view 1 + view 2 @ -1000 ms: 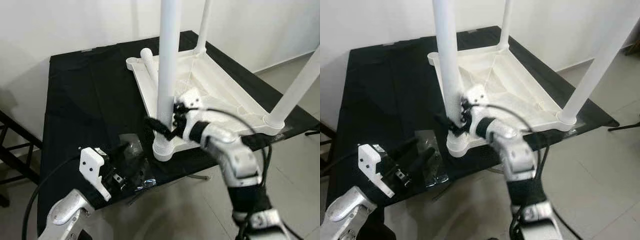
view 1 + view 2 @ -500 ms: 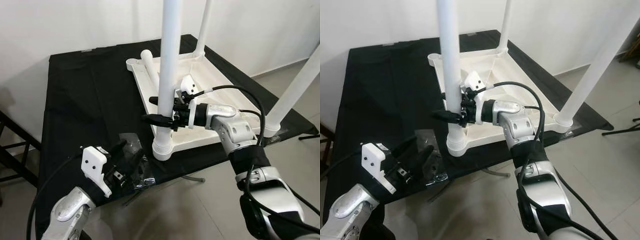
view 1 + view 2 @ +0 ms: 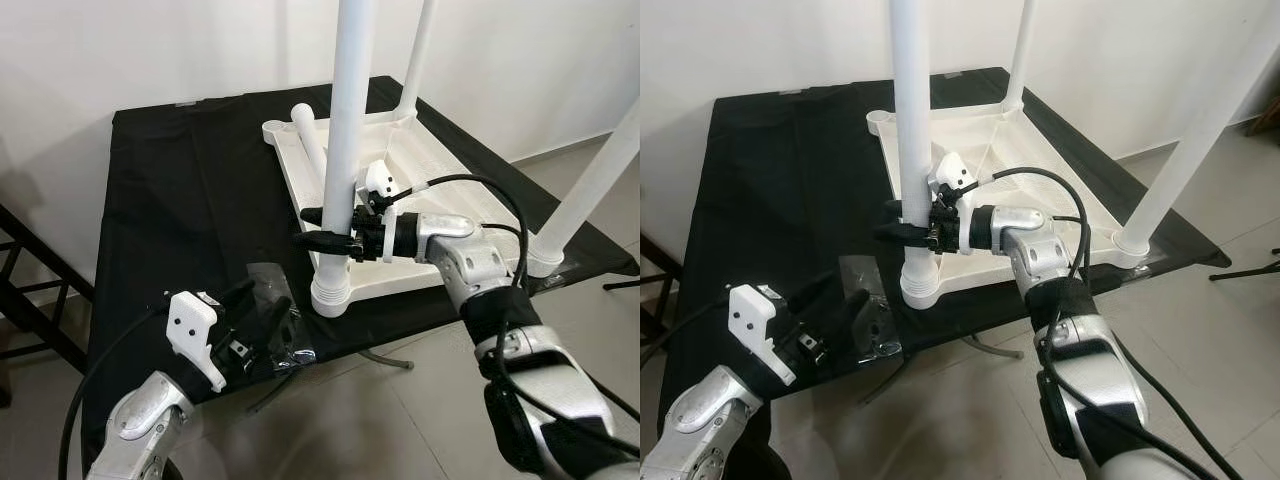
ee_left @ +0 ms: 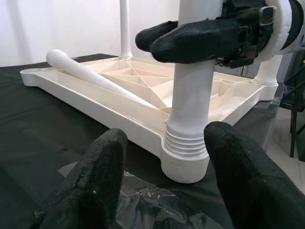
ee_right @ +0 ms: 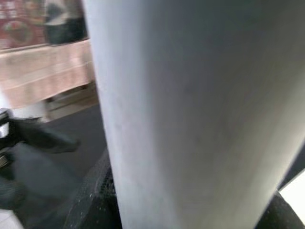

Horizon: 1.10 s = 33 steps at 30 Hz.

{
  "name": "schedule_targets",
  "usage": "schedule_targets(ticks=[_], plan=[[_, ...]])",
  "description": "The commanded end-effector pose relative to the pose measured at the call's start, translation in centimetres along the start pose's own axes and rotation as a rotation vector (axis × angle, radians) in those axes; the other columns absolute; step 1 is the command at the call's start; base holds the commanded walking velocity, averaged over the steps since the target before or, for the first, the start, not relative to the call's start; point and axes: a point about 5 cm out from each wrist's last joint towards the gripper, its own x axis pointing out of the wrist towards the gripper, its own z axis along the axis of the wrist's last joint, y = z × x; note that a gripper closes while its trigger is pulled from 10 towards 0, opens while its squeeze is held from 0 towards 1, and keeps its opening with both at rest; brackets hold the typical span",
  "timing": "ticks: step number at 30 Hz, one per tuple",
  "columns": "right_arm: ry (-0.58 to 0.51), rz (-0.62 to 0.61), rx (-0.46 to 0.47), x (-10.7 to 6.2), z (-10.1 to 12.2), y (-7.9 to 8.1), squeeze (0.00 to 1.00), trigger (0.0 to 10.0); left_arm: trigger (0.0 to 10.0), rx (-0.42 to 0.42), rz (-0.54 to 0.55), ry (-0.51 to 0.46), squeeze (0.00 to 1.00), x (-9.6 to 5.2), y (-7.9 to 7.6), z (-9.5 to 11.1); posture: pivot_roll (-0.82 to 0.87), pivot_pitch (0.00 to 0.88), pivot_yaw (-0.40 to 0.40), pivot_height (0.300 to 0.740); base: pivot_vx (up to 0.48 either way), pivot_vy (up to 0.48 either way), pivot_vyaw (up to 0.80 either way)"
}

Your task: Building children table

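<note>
The white children's table [image 3: 440,185] lies upside down on a black-covered table [image 3: 170,200]. Three legs stand upright in its corners: the near leg [image 3: 350,120], a far leg [image 3: 418,60] and a right leg [image 3: 590,190]. A loose leg [image 3: 310,140] lies across the far left corner. My right gripper [image 3: 312,227] is shut around the near leg, a hand's width above its threaded socket [image 3: 331,295]. My left gripper [image 4: 164,143] is open with nothing in it, low over a crumpled clear plastic bag [image 3: 285,340], facing that socket.
The black table's front edge [image 3: 400,335] runs just below the socket, with tile floor [image 3: 400,420] beyond it. A dark metal rack [image 3: 30,270] stands at the left. A white wall [image 3: 150,50] is behind. Cables [image 3: 500,200] loop over my right arm.
My right gripper stayed at about the same height on the near leg and its forearm levelled out. The left gripper kept its place; the camera shifted slightly.
</note>
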Motion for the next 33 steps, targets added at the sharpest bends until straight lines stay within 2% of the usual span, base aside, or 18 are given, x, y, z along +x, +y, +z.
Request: schedule_targets(ticks=[1, 2, 3, 4, 5, 6, 7, 14, 15, 18, 19, 21, 26, 27, 28, 29, 30, 33], plan=[[0.053, -0.088, -0.004, -0.6, -0.7, -0.5, 0.0, 0.0, 10.0, 0.003, 0.006, 0.01, 0.0, 0.0, 0.0, -0.4, 0.06, 0.085, -0.037, 0.74, 0.0, 0.0, 0.0], [0.037, -0.219, 0.05, -0.4, -1.2, -0.3, 0.0, 0.0, 10.0, 0.005, 0.007, 0.011, 0.0, 0.0, 0.0, -0.4, 0.05, 0.095, -0.05, 0.74, 0.0, 0.0, 0.0], [0.035, -0.469, 0.146, 0.4, -3.7, 2.3, 0.0, 0.0, 10.0, 0.009, 0.007, 0.011, 0.0, 0.0, 0.2, -0.2, 0.03, 0.113, -0.028, 0.74, 0.0, 0.0, 0.0], [0.035, -0.469, 0.146, 0.4, -3.7, 2.3, 0.0, 0.0, 10.0, 0.009, 0.007, 0.011, 0.0, 0.0, 0.2, -0.2, 0.03, 0.113, -0.028, 0.74, 0.0, 0.0, 0.0], [0.054, -0.647, 0.21, 0.4, -6.1, 5.1, 0.0, 0.0, 10.0, 0.014, 0.006, 0.013, 0.0, 0.0, 0.4, -0.2, 0.03, 0.117, -0.015, 0.74, 0.0, 0.0, 0.0], [0.052, -0.781, 0.245, 0.1, -7.1, 6.4, 0.0, 0.0, 10.0, 0.018, 0.004, 0.014, 0.0, 0.2, 0.6, -0.1, 0.02, 0.109, -0.001, 0.74, 0.0, 0.0, 0.0], [0.047, -0.834, 0.252, 0.0, -7.5, 7.0, 0.0, 0.0, 10.0, 0.021, 0.002, 0.014, 0.0, 0.3, 0.7, -0.1, 0.02, 0.109, -0.001, 0.74, 0.0, 0.0, 0.0], [0.039, -0.843, 0.205, 0.1, -6.8, 5.5, 0.0, 0.0, 10.0, 0.015, -0.001, 0.014, 0.0, 0.5, 1.2, -0.3, 0.02, 0.092, 0.0, 0.74, 0.0, 0.0, 0.0], [0.064, -0.823, 0.198, 0.2, -6.9, 5.6, 0.0, 9.9, 10.0, 0.015, 0.005, 0.012, 0.0, 0.6, 1.3, -0.3, 0.02, 0.088, 0.001, 0.74, 0.0, 0.0, 0.0], [0.083, -0.777, 0.203, 0.5, -6.7, 5.9, 0.0, 10.0, 10.0, 0.018, 0.013, 0.007, 0.0, 0.7, 1.5, -0.3, 0.01, 0.08, 0.001, 0.74, 0.0, 0.0, 0.0], [0.062, -0.733, 0.217, 0.6, -6.1, 5.7, 1.0, 10.0, 10.0, 0.018, 0.014, 0.006, 0.0, 0.7, 1.5, -0.4, 0.01, 0.076, -0.001, 0.74, 0.0, 0.0, 0.0], [0.046, -0.723, 0.226, 0.6, -5.6, 5.9, 1.0, 10.0, 10.0, 0.018, 0.013, 0.005, 0.0, 0.8, 1.6, -0.4, 0.01, 0.074, 0.0, 0.74, 0.0, 0.0, 0.0], [-0.054, -0.503, 0.164, 1.1, -2.8, 4.6, 1.0, 10.0, 10.0, 0.015, 0.008, 0.002, 0.0, 1.0, 1.5, -0.5, 0.02, 0.061, -0.002, 0.74, 0.0, 0.0, 0.0], [-0.064, -0.395, 0.126, 1.0, -2.1, 4.3, 0.65, 10.0, 10.0, 0.015, 0.007, 0.002, 0.0, 1.0, 1.5, -0.6, 0.02, 0.058, -0.003, 0.74, 0.0, 0.0, 0.0], [-0.054, -0.271, 0.089, 0.9, -1.7, 4.2, 0.16, 10.0, 10.0, 0.015, 0.004, 0.003, 0.0, 1.1, 1.5, -0.7, 0.02, 0.053, -0.003, 0.74, 0.0, 0.0, 0.0], [-0.054, -0.271, 0.089, 0.9, -1.7, 4.2, 0.16, 10.0, 10.0, 0.015, 0.004, 0.003, 0.0, 1.1, 1.5, -0.7, 0.02, 0.053, -0.003, 0.74, 0.0, 0.0, 0.0], [-0.037, -0.149, 0.022, 0.5, -1.4, 4.0, 0.0, 10.0, 0.0, 0.014, 0.002, 0.004, 0.0, 1.1, 1.5, -0.7, 0.03, 0.045, -0.004, 0.74, 0.0, 0.0, 0.0], [-0.009, -0.005, -0.021, -0.4, -0.6, 2.7, 0.0, 10.0, 0.0, 0.011, -0.004, 0.005, 0.0, 1.2, 1.5, -0.8, 0.04, 0.04, -0.003, 0.74, 0.0, 0.0, 0.0]])
